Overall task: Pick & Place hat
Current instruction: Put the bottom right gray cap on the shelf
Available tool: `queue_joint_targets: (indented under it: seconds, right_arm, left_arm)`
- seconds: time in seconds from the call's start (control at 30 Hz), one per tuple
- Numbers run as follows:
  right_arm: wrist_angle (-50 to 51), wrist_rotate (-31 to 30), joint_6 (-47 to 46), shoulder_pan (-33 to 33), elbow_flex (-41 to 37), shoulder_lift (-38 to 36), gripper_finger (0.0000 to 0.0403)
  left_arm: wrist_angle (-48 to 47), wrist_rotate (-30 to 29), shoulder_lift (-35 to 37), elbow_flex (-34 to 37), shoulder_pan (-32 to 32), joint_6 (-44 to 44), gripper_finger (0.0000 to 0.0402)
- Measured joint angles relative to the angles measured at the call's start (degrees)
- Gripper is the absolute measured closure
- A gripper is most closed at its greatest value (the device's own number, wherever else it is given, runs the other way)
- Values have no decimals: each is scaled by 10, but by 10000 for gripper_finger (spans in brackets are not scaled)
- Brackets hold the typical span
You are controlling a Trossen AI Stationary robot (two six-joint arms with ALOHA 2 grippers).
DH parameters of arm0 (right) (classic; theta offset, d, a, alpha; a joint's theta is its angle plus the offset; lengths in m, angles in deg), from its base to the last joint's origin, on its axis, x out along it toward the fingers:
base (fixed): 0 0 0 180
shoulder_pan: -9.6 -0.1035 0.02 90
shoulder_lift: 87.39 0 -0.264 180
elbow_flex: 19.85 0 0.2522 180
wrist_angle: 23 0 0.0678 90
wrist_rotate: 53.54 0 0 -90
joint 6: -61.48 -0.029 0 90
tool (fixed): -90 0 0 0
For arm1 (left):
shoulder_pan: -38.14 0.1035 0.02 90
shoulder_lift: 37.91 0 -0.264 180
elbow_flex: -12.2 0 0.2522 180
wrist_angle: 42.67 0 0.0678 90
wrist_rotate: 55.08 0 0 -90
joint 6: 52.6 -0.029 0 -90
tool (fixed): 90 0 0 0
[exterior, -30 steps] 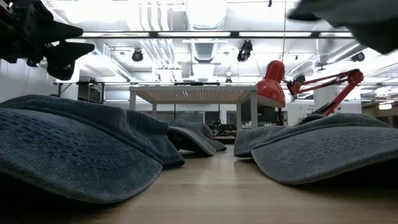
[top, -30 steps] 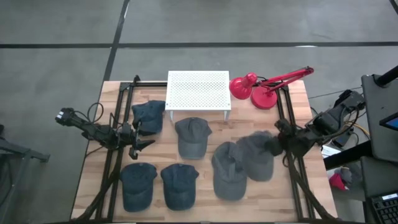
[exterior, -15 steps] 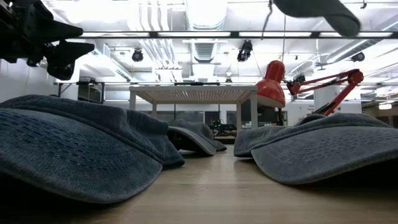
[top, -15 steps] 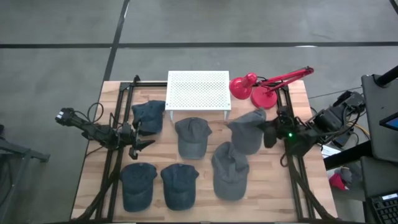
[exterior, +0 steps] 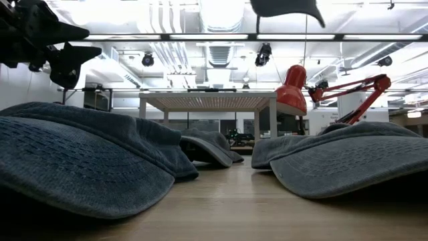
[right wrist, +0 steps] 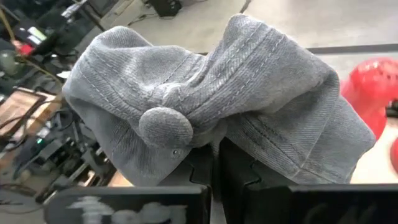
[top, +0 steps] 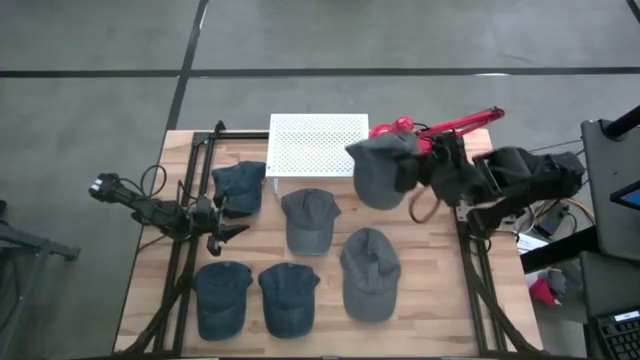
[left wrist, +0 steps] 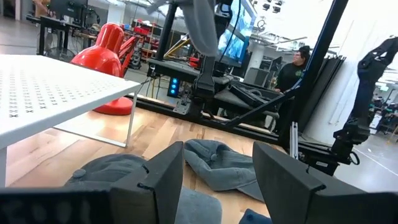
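A grey cap [top: 383, 170] is held up in the air by my right gripper [top: 414, 172], above the right end of the white perforated rack [top: 318, 145] and beside the red lamp [top: 440, 128]. In the low view only the cap's underside [exterior: 284, 7] shows, at the top edge. The right wrist view shows its crown and top button [right wrist: 165, 127] bunched over the fingers. My left gripper [top: 235, 228] is open and waits above the table's left side, near the cap at the far left [top: 240, 187]. My right gripper is shut on the cap's crown [right wrist: 205, 134], just beside the top button, and pinches a bunched fold of cloth between the two fingers [right wrist: 233, 171]. It comes at the cap roughly level, from the table's right. The cap is lifted clear and droops slack around the fingertips.
Several caps lie crown-up on the wooden table: a grey one at the centre [top: 308, 220], a grey one at right centre [top: 370, 270], two dark blue-grey ones along the near edge [top: 222, 295] [top: 288, 297]. A person [left wrist: 292, 68] stands in the room beyond the table.
My right gripper has carried the grey cap up and away from the right-centre cap, toward the far edge and slightly left, until it is by the rack's right end and the lamp. The cap has risen out of the low view's upper right toward its top middle.
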Motion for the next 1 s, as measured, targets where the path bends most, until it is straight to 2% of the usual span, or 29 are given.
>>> queue_joint_targets:
  seconds: [0.27, 0.57, 0.77, 1.0]
  right_arm:
    - [0, 72, 74, 111, 134, 108, 394]
    - [2, 160, 94, 225, 244, 217, 394]
    - [5, 253, 96, 295, 274, 274, 394]
    - [42, 312, 93, 361, 276, 314, 394]
  left_arm:
    - [0, 0, 0, 0, 0, 1, 207]
    - [0, 0, 0, 0, 0, 1, 207]
    - [0, 0, 0, 0, 0, 1, 207]
    - [0, 0, 0, 0, 0, 1, 207]
